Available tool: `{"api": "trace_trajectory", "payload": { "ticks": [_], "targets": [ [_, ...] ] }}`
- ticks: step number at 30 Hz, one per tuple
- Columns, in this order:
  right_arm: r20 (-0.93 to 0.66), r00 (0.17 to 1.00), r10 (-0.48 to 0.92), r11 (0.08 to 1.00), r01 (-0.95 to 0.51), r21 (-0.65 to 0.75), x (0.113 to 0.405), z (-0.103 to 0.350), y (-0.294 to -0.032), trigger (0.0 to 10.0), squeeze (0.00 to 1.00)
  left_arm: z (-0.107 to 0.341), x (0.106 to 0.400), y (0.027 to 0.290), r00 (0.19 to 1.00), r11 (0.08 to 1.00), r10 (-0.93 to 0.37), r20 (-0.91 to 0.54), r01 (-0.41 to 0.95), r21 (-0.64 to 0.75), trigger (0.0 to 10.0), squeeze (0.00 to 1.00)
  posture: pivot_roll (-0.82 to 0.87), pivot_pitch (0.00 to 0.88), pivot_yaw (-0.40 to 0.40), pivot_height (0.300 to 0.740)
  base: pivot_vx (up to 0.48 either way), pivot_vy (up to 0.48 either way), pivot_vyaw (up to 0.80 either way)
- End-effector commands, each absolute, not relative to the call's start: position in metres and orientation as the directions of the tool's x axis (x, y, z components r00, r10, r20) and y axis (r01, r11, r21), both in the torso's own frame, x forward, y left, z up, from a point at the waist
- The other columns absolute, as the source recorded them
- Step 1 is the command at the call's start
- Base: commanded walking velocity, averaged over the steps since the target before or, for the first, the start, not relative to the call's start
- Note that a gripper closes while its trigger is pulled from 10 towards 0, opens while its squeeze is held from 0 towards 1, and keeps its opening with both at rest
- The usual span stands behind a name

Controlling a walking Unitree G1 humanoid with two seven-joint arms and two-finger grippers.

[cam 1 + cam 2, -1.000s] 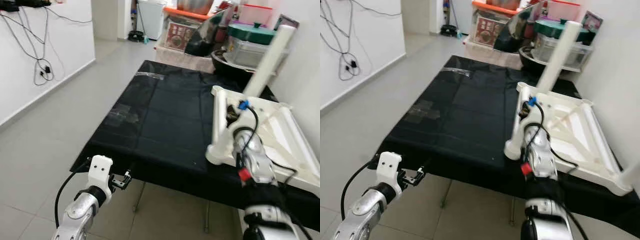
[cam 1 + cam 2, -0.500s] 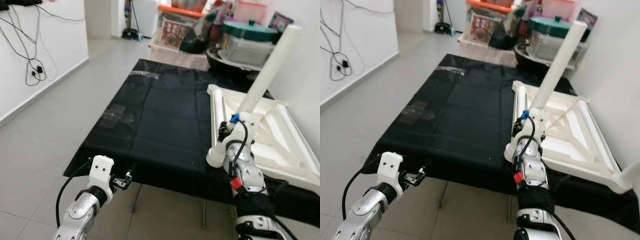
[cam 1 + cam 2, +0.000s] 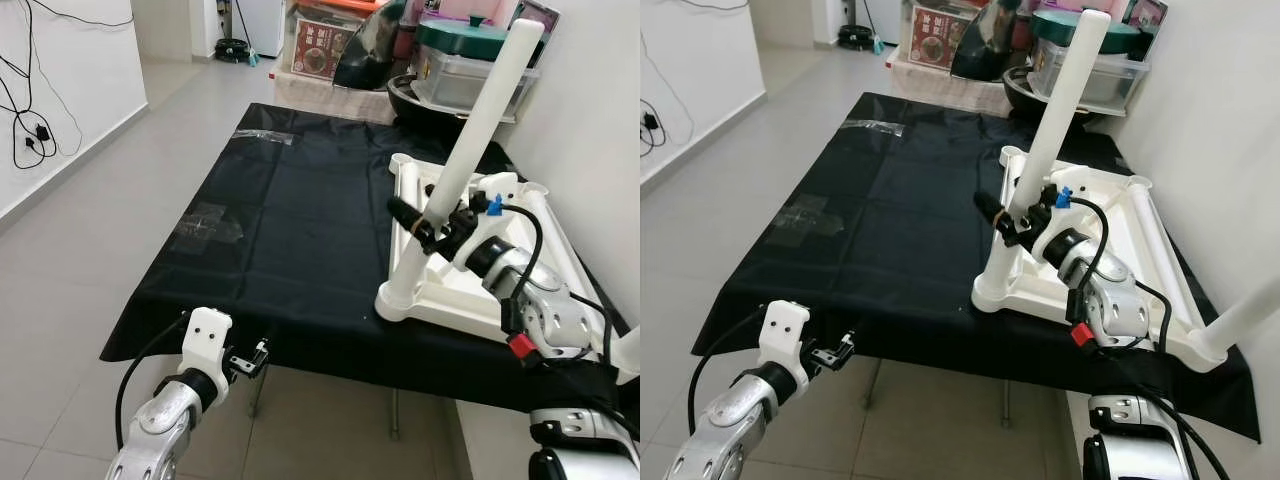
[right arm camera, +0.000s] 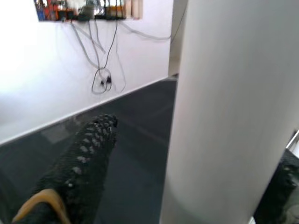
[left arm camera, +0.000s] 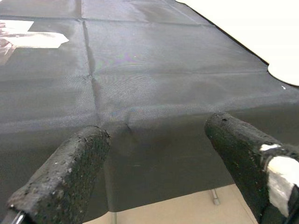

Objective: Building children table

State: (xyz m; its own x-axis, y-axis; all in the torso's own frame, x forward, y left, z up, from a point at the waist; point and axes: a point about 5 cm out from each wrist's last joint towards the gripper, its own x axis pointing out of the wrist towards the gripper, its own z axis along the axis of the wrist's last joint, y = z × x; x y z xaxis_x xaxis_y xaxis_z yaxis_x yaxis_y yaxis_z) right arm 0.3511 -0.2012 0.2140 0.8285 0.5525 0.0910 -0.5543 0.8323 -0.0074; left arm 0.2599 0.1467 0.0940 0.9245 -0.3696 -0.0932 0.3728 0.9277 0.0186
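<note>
A white children's table (image 3: 545, 262) lies upside down on the right part of a black-covered table (image 3: 300, 230). One white leg (image 3: 482, 115) rises tilted from its near left corner socket (image 3: 398, 296). My right gripper (image 3: 428, 222) straddles this leg low down, open; in the right wrist view one finger (image 4: 81, 168) stands apart from the leg (image 4: 233, 107). A second leg (image 3: 1243, 310) sticks out at the near right corner. My left gripper (image 3: 246, 361) is open at the black table's front edge, its fingers (image 5: 65, 172) empty.
Storage boxes and a dark bowl (image 3: 460, 65) crowd the far end of the black table. A white wall runs close along the right. Cables (image 3: 28, 125) hang on the left wall. Tiled floor lies open to the left. A tape patch (image 3: 205, 222) marks the cloth.
The camera has shifted. My right gripper has risen from near the corner socket and now straddles the tilted leg. The left gripper has stayed in place.
</note>
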Motion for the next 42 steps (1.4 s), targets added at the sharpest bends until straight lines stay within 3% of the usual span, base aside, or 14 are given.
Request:
{"api": "trace_trajectory", "payload": {
  "ticks": [1,6,9,13,25,26,29,30,32,33,35,36,39,42],
  "targets": [
    [0.049,0.816,0.577,0.817,-0.576,-0.027,0.353,0.204,-0.195,0.0,0.00,0.090,0.258,0.144,0.922,0.926,-0.374,-0.103,0.377,0.012,10.0,0.00,0.05,0.000,-0.154,0.740,0.000,0.000,0.00],
    [-0.049,0.913,0.405,0.913,-0.406,-0.021,0.361,0.184,-0.202,0.0,0.00,0.090,0.258,0.144,0.922,0.926,-0.374,-0.103,0.377,0.011,10.0,0.00,0.04,0.000,-0.150,0.740,0.000,0.000,0.00],
    [-0.179,0.968,-0.178,0.983,0.184,0.017,0.363,0.151,-0.238,0.0,0.00,0.090,0.258,0.145,0.922,0.927,-0.373,-0.104,0.376,0.014,10.0,0.00,0.04,0.000,-0.151,0.740,0.000,0.000,0.00],
    [-0.236,0.877,-0.419,0.895,0.443,0.057,0.346,0.129,-0.252,0.0,0.00,0.090,0.259,0.144,0.923,0.927,-0.372,-0.102,0.375,0.013,10.0,0.00,0.04,0.000,-0.153,0.740,0.000,0.000,0.00],
    [-0.178,0.886,-0.428,0.901,0.434,-0.005,0.335,0.129,-0.224,0.0,0.00,0.090,0.261,0.143,0.922,0.926,-0.373,-0.101,0.376,0.015,10.0,0.00,0.04,0.000,-0.154,0.740,0.000,0.000,0.00],
    [-0.193,0.887,-0.420,0.904,0.428,0.001,0.340,0.131,-0.221,10.0,0.00,0.091,0.262,0.143,0.924,0.928,-0.370,-0.099,0.373,0.016,10.0,0.00,0.03,0.000,-0.158,0.740,0.000,0.000,0.00],
    [-0.202,0.907,-0.369,0.926,0.377,0.002,0.346,0.133,-0.214,10.0,0.00,0.091,0.262,0.143,0.925,0.929,-0.367,-0.097,0.371,0.016,10.0,0.00,0.04,0.000,-0.159,0.740,0.000,0.000,0.00],
    [-0.179,0.912,-0.370,0.925,0.379,0.019,0.349,0.137,-0.213,10.0,0.65,0.090,0.262,0.143,0.925,0.929,-0.367,-0.096,0.370,0.014,10.0,0.00,0.03,0.000,-0.155,0.740,0.000,0.000,0.00],
    [-0.179,0.912,-0.370,0.925,0.379,0.019,0.349,0.137,-0.213,10.0,0.65,0.090,0.262,0.143,0.925,0.929,-0.367,-0.096,0.370,0.014,10.0,0.00,0.03,0.000,-0.155,0.740,0.000,0.000,0.00],
    [-0.162,0.919,-0.358,0.928,0.370,0.045,0.351,0.141,-0.214,10.0,1.00,0.090,0.262,0.142,0.925,0.929,-0.368,-0.096,0.371,0.013,10.0,0.00,0.03,0.000,-0.156,0.740,0.000,0.000,0.00],
    [-0.123,0.938,-0.323,0.940,0.333,0.072,0.354,0.149,-0.214,10.0,1.00,0.090,0.262,0.141,0.924,0.928,-0.369,-0.096,0.372,0.012,10.0,0.00,0.03,0.000,-0.152,0.740,0.000,0.000,0.00],
    [-0.070,0.968,-0.242,0.961,0.250,0.122,0.356,0.160,-0.211,10.0,0.00,0.091,0.263,0.141,0.924,0.927,-0.371,-0.095,0.374,0.011,10.0,0.00,0.02,0.000,-0.141,0.740,0.000,0.000,0.00],
    [-0.041,0.983,-0.177,0.971,0.181,0.155,0.357,0.165,-0.207,10.0,0.00,0.091,0.263,0.142,0.923,0.927,-0.372,-0.095,0.375,0.011,10.0,0.00,0.02,0.000,-0.141,0.740,0.000,0.000,0.00],
    [0.141,0.974,0.178,0.967,-0.199,0.160,0.355,0.187,-0.200,10.0,0.00,0.092,0.263,0.143,0.918,0.922,-0.383,-0.098,0.387,0.023,10.0,0.00,0.03,0.000,-0.135,0.740,0.000,0.000,0.00]
  ]
}}
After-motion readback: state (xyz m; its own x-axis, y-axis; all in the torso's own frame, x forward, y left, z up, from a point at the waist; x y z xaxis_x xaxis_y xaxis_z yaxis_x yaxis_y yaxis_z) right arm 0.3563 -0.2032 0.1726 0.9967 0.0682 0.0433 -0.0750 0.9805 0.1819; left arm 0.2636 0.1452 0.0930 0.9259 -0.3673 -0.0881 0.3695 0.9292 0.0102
